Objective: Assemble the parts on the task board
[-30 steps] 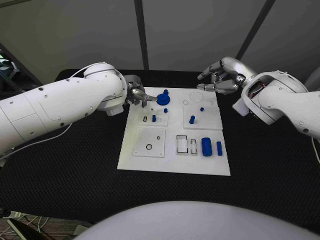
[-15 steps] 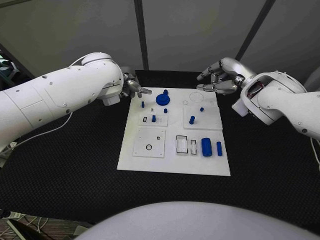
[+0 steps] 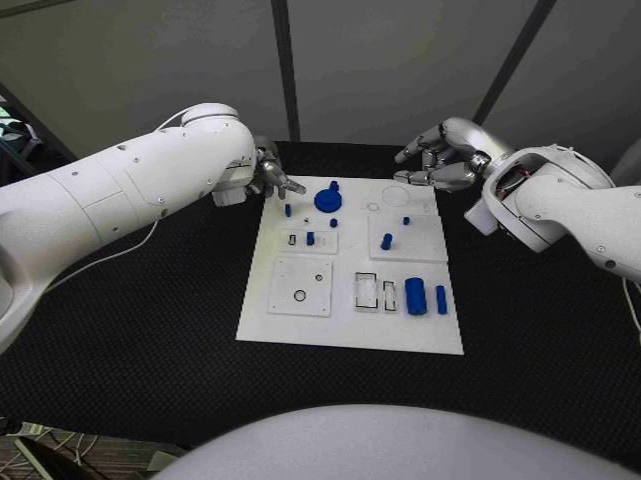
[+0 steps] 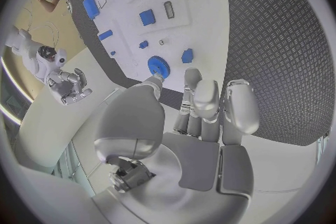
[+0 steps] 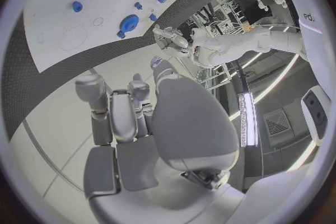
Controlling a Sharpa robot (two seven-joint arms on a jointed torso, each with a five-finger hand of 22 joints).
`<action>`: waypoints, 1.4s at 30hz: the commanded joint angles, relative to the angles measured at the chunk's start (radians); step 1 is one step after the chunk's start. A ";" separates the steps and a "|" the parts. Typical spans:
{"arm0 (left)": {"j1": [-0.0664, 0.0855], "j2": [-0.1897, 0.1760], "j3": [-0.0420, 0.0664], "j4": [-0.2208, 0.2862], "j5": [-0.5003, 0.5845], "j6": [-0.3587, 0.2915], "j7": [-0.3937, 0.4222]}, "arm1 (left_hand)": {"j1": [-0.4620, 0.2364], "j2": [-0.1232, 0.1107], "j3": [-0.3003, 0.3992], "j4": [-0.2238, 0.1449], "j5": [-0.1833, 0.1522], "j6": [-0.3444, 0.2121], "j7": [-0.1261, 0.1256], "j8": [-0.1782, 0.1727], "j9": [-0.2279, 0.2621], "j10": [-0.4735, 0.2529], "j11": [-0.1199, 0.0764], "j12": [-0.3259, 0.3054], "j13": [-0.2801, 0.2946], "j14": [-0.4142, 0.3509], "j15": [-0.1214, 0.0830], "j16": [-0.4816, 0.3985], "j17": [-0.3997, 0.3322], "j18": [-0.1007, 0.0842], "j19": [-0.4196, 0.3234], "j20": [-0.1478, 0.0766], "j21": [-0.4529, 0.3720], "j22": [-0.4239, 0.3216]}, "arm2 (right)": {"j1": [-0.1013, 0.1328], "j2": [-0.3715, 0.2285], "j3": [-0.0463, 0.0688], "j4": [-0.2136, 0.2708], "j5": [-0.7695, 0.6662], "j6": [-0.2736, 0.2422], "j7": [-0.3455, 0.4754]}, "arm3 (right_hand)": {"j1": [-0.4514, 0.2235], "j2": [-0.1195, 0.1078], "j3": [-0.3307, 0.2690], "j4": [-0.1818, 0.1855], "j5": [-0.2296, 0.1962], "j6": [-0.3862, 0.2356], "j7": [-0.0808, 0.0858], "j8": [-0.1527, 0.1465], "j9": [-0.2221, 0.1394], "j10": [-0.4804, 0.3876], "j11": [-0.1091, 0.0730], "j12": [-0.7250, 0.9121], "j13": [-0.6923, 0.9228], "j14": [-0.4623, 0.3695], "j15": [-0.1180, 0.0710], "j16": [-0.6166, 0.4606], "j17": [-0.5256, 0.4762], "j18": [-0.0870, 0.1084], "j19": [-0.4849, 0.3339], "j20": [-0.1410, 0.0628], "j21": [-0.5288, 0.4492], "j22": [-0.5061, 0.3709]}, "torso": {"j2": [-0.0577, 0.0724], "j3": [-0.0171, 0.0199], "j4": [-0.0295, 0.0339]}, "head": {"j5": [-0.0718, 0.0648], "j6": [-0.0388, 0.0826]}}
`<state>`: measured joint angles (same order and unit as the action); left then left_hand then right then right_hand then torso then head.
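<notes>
The white task board (image 3: 349, 320) lies in the middle of the table. At its far end stands a blue gear (image 3: 327, 199), with small blue pegs (image 3: 287, 210) close by. Two blue cylinders (image 3: 415, 296) lie near the board's right edge. My left hand (image 3: 270, 175) hovers just off the board's far left corner, fingers apart and holding nothing. The left wrist view shows the gear (image 4: 158, 65) just beyond that hand's fingertips (image 4: 192, 75). My right hand (image 3: 438, 160) hangs above the far right corner, loosely curled and holding nothing. The right wrist view shows the gear (image 5: 128, 23) on the board (image 5: 63, 11).
The board carries raised white blocks (image 3: 301, 285) with holes and slots. Black table mat (image 3: 133, 330) surrounds it on all sides. My left arm (image 3: 104, 200) stretches across the table's left side, and the right arm (image 3: 580, 210) covers the far right.
My left hand has moved down a little near the board's far left corner. A small blue peg shows where its fingers were. The right hand has barely moved.
</notes>
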<state>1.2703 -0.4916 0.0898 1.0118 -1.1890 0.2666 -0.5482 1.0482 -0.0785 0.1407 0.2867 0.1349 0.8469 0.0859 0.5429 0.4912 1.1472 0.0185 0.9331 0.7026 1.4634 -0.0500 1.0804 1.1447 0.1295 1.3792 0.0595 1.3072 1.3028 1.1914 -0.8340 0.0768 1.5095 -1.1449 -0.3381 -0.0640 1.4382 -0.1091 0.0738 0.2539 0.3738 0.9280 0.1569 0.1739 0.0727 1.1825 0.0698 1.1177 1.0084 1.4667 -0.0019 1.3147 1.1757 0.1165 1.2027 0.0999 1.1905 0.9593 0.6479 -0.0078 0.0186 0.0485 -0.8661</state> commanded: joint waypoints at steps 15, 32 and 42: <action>0.002 0.031 -0.009 -0.071 -0.039 0.079 0.025 | 0.034 0.022 -0.019 -0.003 0.004 0.012 0.008 -0.016 -0.017 -0.007 0.001 0.009 0.001 -0.001 0.006 -0.002 0.000 -0.053 0.003 0.006 0.000 0.008 | 0.001 0.005 0.001 -0.003 0.000 0.006 0.002 | -0.008 0.005 -0.002 0.004 0.004 -0.003 -0.002 0.004 -0.001 -0.005 -0.003 -0.004 0.000 0.024 -0.008 -0.005 0.000 0.009 -0.004 0.000 -0.005 -0.001 | -0.002 0.0009 0.0010 | 0.009 -0.007; 0.001 0.057 -0.012 -0.102 -0.039 0.108 0.042 | 0.080 0.048 -0.023 -0.013 0.005 0.032 0.006 -0.022 -0.034 -0.006 -0.001 0.016 0.001 0.000 0.005 0.001 0.003 -0.055 0.007 0.006 0.004 0.017 | 0.001 0.008 0.001 -0.004 0.000 0.008 0.002 | -0.007 0.006 -0.001 0.003 0.005 -0.003 -0.002 0.004 -0.001 -0.004 -0.003 -0.003 0.001 0.024 -0.009 -0.004 0.001 0.009 -0.004 0.000 -0.005 -0.002 | -0.002 0.0014 0.0011 | 0.007 -0.007; -0.001 0.067 -0.015 -0.115 -0.039 0.117 0.048 | 0.094 0.054 -0.024 -0.016 0.005 0.041 0.004 -0.021 -0.038 -0.002 -0.003 0.021 0.004 0.002 0.003 0.004 0.005 -0.056 0.010 0.006 0.007 0.021 | 0.001 0.010 0.001 -0.004 0.000 0.008 0.002 | -0.006 0.007 0.000 0.003 0.007 -0.003 -0.002 0.005 -0.001 -0.004 -0.003 -0.003 0.001 0.024 -0.009 -0.005 0.000 0.009 -0.004 0.000 -0.006 -0.001 | -0.002 0.0011 0.0012 | 0.006 -0.007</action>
<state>1.2683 -0.4267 0.0749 0.8997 -1.2207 0.3662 -0.5146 1.1335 -0.0222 0.1171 0.2744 0.1350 0.8794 0.0891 0.5268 0.4540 1.1473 0.0184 0.9493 0.7056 1.4634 -0.0500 1.0804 1.1493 0.1297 1.3827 0.0629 1.3078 1.3079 1.1912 -0.8246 0.0768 1.5050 -1.1448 -0.3340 -0.0643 1.4382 -0.1091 0.0738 0.2539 0.3738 0.9280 0.1569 0.1739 0.0727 1.1825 0.0698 1.1178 1.0085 1.4667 -0.0019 1.3147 1.1757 0.1165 1.2027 0.0999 1.1906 0.9585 0.6463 -0.0064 0.0197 0.0543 -0.8727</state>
